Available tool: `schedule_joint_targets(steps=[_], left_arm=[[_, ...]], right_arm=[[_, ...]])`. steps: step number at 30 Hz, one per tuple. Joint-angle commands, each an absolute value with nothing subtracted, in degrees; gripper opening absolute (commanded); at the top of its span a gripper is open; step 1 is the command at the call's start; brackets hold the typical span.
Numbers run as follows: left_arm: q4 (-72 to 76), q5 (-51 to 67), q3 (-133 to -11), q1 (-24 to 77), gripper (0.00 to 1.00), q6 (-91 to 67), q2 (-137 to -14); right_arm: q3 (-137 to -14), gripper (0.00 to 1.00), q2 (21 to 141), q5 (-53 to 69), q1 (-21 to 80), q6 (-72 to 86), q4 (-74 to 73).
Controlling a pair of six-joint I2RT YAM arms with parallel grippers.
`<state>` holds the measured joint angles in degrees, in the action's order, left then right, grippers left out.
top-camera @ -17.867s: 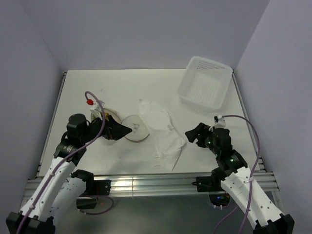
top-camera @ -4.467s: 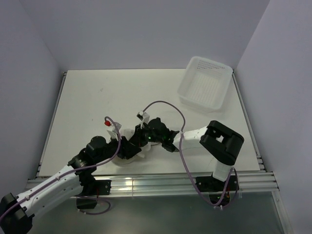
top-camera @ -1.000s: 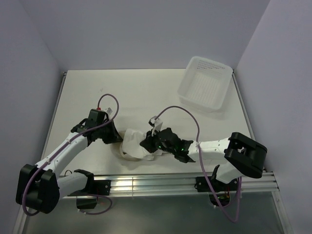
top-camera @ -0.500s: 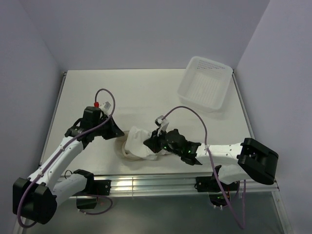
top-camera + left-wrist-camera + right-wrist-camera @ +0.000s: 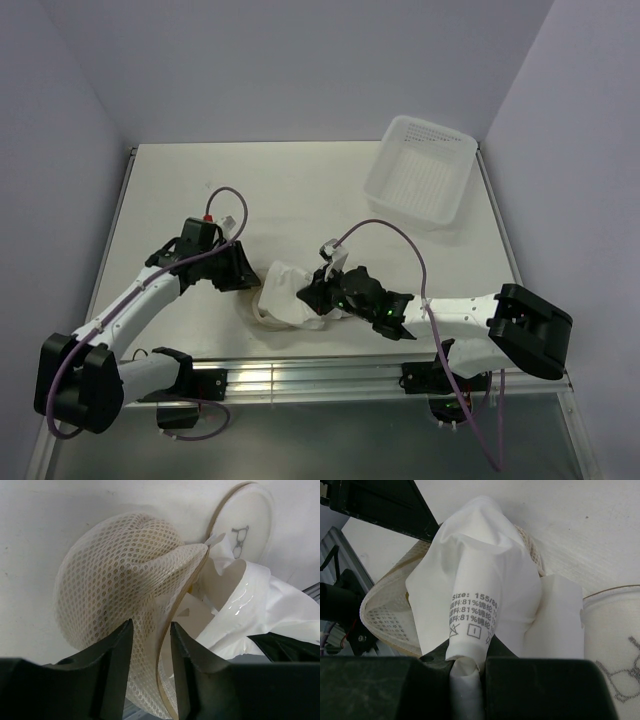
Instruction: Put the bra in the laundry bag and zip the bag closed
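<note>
White desk (image 5: 300, 180) under lavender walls (image 5: 300, 60), with an aluminium rail (image 5: 300, 372) along the near edge. Left arm (image 5: 140, 300) angled in from the near left. Right arm (image 5: 460, 312) laid low along the front from the right, the two meeting left of centre.

White plastic tray (image 5: 420, 175) in the far right corner, skewed to the desk's edges, well apart from everything else.

Between the two arms, on the desk near the front edge: the laundry bag (image 5: 115, 580), a squashed dome of whitish mesh. Brownish hoop (image 5: 196, 575) buckled at its open side. Round face with the small black spectacles-like mark (image 5: 240, 532) lying on the desk just beside.

Bulging from that opening, partly in and partly out: the bra (image 5: 490, 570), glossy white fabric bunched into a tall fold and blocking the mouth of the bag.

Right jaws clenched on the bra, pinching the fold just below its printed care label (image 5: 470, 625).

Left jaws parted at the bag's mesh side, with netting and hoop visible in the gap. Contact with the mesh not clear.

Zip too small to make out. Thin purple cables (image 5: 385, 225) looped above each wrist.
</note>
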<state>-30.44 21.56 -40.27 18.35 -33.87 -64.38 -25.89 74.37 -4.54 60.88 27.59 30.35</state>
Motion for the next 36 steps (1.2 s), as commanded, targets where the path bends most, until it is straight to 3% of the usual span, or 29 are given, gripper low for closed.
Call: schedule_joint_targets(steps=[1,10,11,12,14,29,36], left_arm=[[-28.74,25.39,-42.80,18.81,0.43,-32.08,-66.61],[-27.77,24.52,-42.63,22.23,0.37,-31.82,-71.01],[-27.69,24.00,-42.71,22.85,0.33,-31.73,-71.28],[-27.69,23.56,-43.15,23.20,0.13,-31.64,-71.98],[-27.34,21.81,-43.59,23.99,0.00,-31.38,-72.33],[-24.87,16.70,-46.58,24.08,0.00,-33.93,-59.16],[-19.61,21.61,-46.93,24.08,0.00,-34.36,-59.06]], right_arm=[[-25.40,0.00,73.12,-5.54,60.82,27.42,32.08],[-25.57,0.00,73.65,-5.01,60.91,27.25,33.13],[-25.49,0.00,73.74,-4.84,60.91,27.33,33.40],[-25.40,0.00,73.74,-4.75,60.91,27.33,33.66],[-25.05,0.00,73.48,-4.66,60.91,27.42,33.92],[-22.94,0.00,66.27,-6.24,61.00,28.12,27.69],[-26.71,0.00,68.46,-0.28,61.26,24.70,27.68]])
